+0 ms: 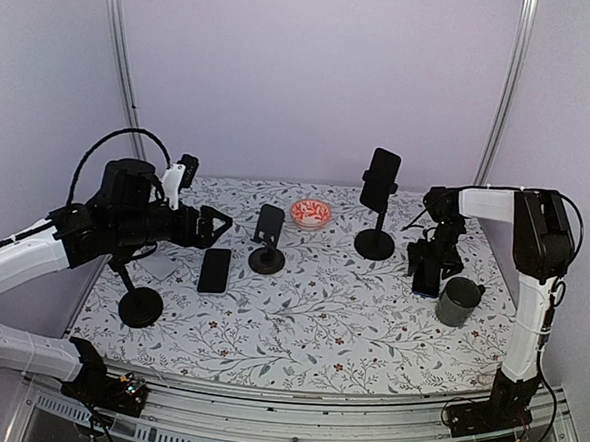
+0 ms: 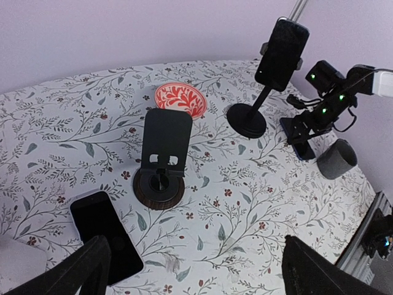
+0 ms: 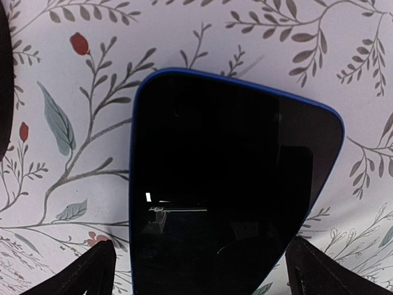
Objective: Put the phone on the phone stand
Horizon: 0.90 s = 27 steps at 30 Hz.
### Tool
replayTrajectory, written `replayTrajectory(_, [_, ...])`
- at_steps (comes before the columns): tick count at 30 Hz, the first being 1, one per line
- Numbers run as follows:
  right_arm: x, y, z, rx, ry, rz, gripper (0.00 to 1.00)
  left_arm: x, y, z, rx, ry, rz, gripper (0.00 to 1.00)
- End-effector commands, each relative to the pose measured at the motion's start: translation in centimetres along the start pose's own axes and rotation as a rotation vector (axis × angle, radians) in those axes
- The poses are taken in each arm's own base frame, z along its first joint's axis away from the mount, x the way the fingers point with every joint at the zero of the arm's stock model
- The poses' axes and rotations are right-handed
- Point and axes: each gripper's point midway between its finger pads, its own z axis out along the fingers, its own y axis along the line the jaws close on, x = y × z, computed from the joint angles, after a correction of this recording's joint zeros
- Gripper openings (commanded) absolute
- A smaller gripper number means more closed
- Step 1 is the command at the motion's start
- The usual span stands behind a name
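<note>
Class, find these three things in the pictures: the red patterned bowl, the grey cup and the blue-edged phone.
red patterned bowl [image 2: 178,98], left wrist view, on its patterned inside.
grey cup [image 1: 457,309], top external view, on its side wall.
blue-edged phone [image 3: 221,184], right wrist view, on the middle of its dark screen.

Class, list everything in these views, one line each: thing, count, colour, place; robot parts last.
flat phone: one, black, lying left of centre
clamped phone: one, black, on the tall stand
blue-edged phone: one, dark screen, flat beneath the right tool
tall stand: one, black, back right
small stand: one, black, centre, empty
left stand: one, black, near left
bowl: one, red and white, back centre
cup: one, grey, right
table: one, floral top
left tool: one, black, open, left of the small stand
right tool: one, black, open
</note>
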Motion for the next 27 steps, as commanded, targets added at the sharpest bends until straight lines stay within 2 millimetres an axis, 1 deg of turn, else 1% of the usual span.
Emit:
replayTrajectory(1, [0.1,-0.6,0.7,0.037,0.031,0.029,0.97,-0.4,0.3,-0.4,0.001,-0.037,-0.025,0.97])
replayTrajectory(6, [0.3,-0.7,1.2,0.044,0.046,0.025,0.90,-0.3,0.3,-0.5,0.005,-0.047,-0.032,0.97])
replayTrajectory(11, [1.3,0.5,1.9,0.037,0.070,-0.023,0.81,-0.4,0.3,-0.3,0.004,-0.048,-0.026,0.97])
replayTrajectory(14, [1.6,1.9,1.5,0.027,0.046,-0.060,0.76,-0.6,0.2,-0.2,0.009,-0.051,-0.025,0.97])
replayTrajectory(18, [2.2,4.4,1.0,-0.012,0.025,-0.106,0.70,-0.7,-0.1,0.2,0.023,-0.046,-0.025,0.97])
replayTrajectory(23, [4.4,7.6,1.1,-0.032,0.034,-0.168,0.65,-0.9,-0.5,0.9,0.040,-0.038,-0.021,0.96])
replayTrajectory(27, [6.3,10.2,0.1,-0.050,0.018,-0.218,0.63,-1.3,-1.0,1.3,0.060,-0.035,-0.018,0.95])
